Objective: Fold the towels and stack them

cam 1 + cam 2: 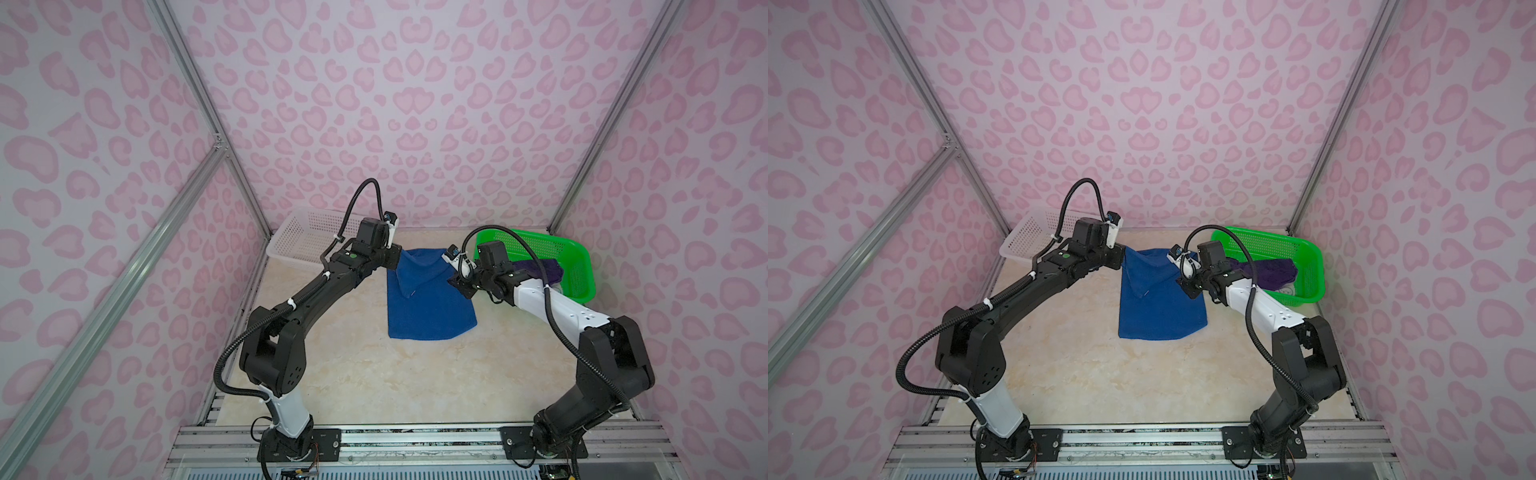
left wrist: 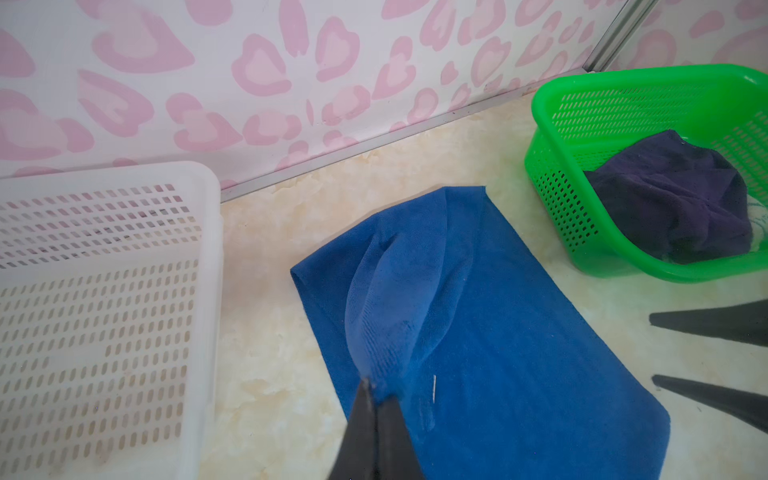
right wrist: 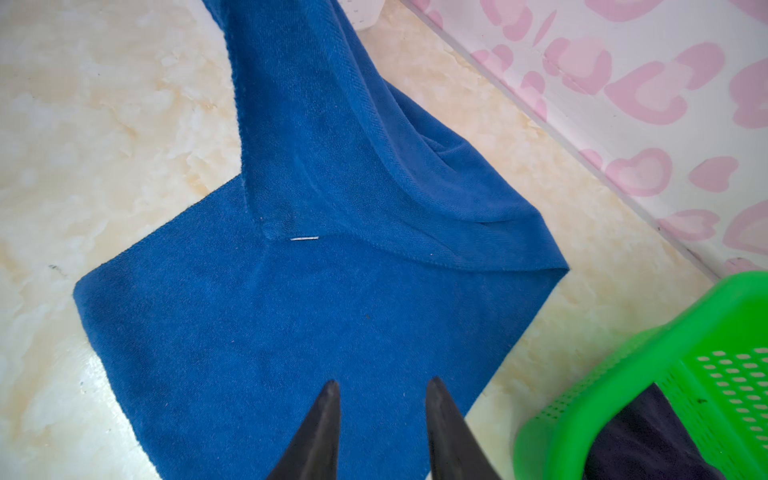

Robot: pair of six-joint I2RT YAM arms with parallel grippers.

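Note:
The royal blue towel [image 1: 428, 307] [image 1: 1158, 307] lies on the marble-look table with its far part folded over. My left gripper [image 2: 376, 392] [image 1: 395, 258] is shut on one corner of that towel and holds it raised above the rest of the cloth [image 2: 498, 353]. My right gripper [image 3: 382, 384] [image 1: 455, 282] hovers open over the towel's right edge [image 3: 291, 332], with nothing between its fingers. The dark purple towel [image 1: 536, 270] [image 2: 673, 199] lies bunched in the green basket [image 1: 579, 266] [image 2: 552, 166]. A bit of pale cloth [image 1: 1286, 291] peeks out beneath it.
A white perforated basket [image 1: 299, 237] [image 2: 104, 291] stands at the back left against the pink-patterned wall. The green basket [image 3: 623, 374] sits close behind my right wrist at the back right. Bare table stretches in front of the blue towel.

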